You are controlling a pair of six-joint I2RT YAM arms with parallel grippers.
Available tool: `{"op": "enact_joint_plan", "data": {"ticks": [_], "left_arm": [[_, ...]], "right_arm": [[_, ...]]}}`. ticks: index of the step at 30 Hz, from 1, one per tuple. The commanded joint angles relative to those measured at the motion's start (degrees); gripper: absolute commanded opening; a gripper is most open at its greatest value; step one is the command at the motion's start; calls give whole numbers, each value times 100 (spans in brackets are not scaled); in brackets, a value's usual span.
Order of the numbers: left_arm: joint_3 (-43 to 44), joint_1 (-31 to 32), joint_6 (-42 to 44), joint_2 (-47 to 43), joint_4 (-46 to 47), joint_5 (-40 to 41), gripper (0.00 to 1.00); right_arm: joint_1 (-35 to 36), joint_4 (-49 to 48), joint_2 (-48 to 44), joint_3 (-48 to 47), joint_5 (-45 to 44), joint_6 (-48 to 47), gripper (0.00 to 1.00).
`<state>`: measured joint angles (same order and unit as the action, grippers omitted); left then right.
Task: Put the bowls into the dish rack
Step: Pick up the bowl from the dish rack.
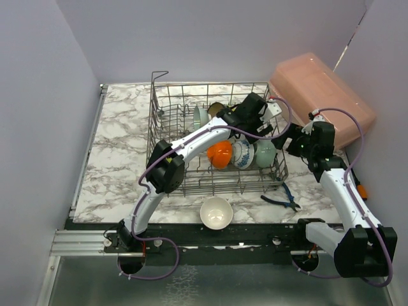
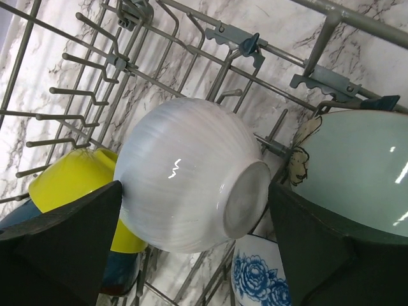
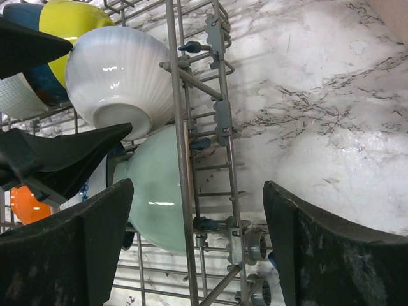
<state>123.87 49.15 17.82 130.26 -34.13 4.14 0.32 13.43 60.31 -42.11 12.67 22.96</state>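
One cream bowl [image 1: 216,212] sits outside the rack [image 1: 167,137] in the top view, mouth up on the table [image 1: 121,146], well back toward the arm bases from your left gripper [image 1: 254,105]. That gripper reaches into the rack's far right part, and on its near side stand an orange bowl [image 1: 220,153], a blue-patterned bowl [image 1: 241,153] and a mint bowl [image 1: 265,152]. Your right gripper [image 1: 294,144] hangs just outside the rack's right wall, beside the mint bowl. In the left wrist view the jaws are spread wide, with a white bowl [image 2: 191,175] on its side between them, propped on the tines, its foot turned toward the right-hand finger [image 2: 331,255]. The other finger sits right at the bowl's wall, but you cannot tell whether it touches. A yellow bowl [image 2: 70,182] lies just beyond that finger. In the right wrist view your right gripper is wide and empty, the rack's wall wire running between its fingers [image 3: 64,248] and the mint bowl just inside that wall. I judge the step to be moving in to grasp the white bowl, with the grip still open. Next, close the left gripper on the white bowl. Later, take the cream bowl.
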Motion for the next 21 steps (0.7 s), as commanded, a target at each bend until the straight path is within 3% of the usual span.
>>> {"op": "enact_joint_plan", "data": {"ticks": [1, 9, 14, 21], "left_arm": [[197, 9, 382, 247, -246, 99, 96], [368, 8, 467, 410, -244, 14, 84], [392, 11, 520, 422, -250, -85, 63], [427, 8, 525, 290, -244, -291, 50]], "right_arm": [[-4, 124, -40, -120, -73, -86, 87], [-5, 149, 16, -301, 223, -47, 87], [-5, 192, 46, -508, 525, 31, 87], [-5, 239, 76, -620, 541, 33, 87]]}}
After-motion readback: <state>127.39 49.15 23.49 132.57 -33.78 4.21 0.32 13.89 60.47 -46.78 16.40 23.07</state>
